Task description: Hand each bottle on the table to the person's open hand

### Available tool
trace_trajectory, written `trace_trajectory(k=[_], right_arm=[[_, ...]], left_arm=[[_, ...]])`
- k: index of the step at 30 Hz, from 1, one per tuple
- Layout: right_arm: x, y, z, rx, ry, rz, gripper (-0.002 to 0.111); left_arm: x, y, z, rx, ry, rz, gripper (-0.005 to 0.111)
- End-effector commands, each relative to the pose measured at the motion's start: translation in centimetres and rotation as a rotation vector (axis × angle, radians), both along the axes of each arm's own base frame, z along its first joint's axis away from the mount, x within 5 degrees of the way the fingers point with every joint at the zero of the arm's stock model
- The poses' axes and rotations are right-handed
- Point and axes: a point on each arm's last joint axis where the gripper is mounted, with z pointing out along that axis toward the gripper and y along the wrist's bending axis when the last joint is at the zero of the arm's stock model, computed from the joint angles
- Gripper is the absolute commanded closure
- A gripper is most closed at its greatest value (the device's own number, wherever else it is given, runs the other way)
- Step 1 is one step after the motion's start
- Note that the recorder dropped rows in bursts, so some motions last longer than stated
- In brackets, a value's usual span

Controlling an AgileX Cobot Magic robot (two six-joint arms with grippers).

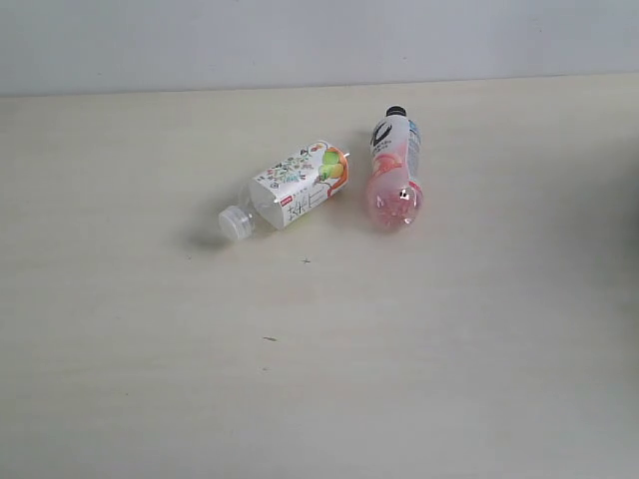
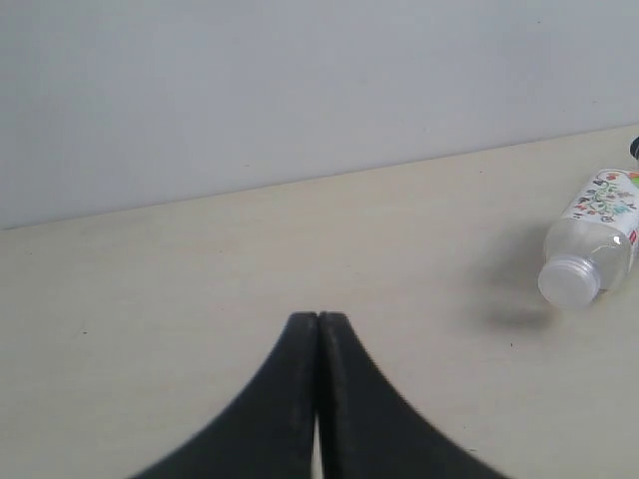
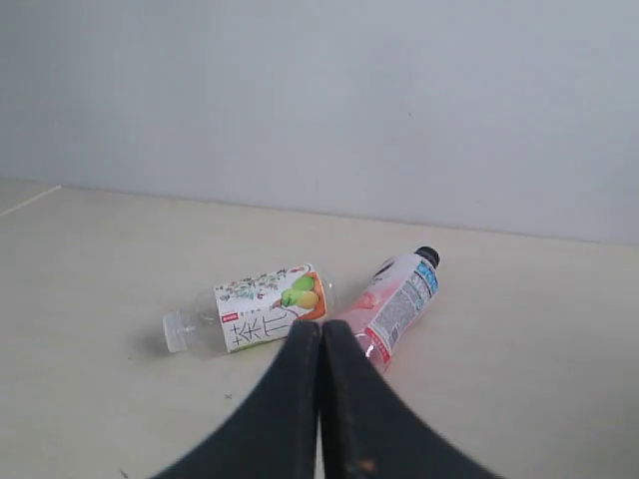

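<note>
Table (image 1: 150,379): two bottles on it in my views, both down on their sides mid-table. No person's open hand in any view, so nowhere to deliver yet.

Floral bottle (image 1: 295,185): long axis diagonal in the exterior view, clear cap pointing near-left, orange base end far-right, just beside the pink one. Can't tell if they touch.

Pink bottle (image 1: 394,170): long axis roughly front-to-back, black cap toward the wall, round base facing the exterior camera.

Lying flat, so I judge either one wants a pinch across the body, not the cap.

Right gripper (image 3: 320,327): jaws pressed together, empty, short of the pair and aimed between them. Left gripper (image 2: 318,319): same, closed on nothing, well apart from the floral bottle.
</note>
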Motion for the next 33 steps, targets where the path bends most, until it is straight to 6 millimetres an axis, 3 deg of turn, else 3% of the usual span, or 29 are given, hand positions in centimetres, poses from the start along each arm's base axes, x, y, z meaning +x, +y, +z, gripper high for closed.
trace_trajectory(k=[1,11,33], right_arm=[[-0.5,-0.3,0.2,0.027,-0.038,-0.005,0.108],[-2.4,-1.0,0.7,0.069,-0.154,0.0,0.108],[-2.4,-1.0,0.5,0.052,-0.133,0.004,0.108]], left_arm=[[0.0,0.0,0.0,-0.004,-0.006,0.002,0.106],[0.0,0.0,0.0,-0.004,-0.006,0.002,0.106],[0.0,0.0,0.0,-0.004,-0.006,0.002,0.106]])
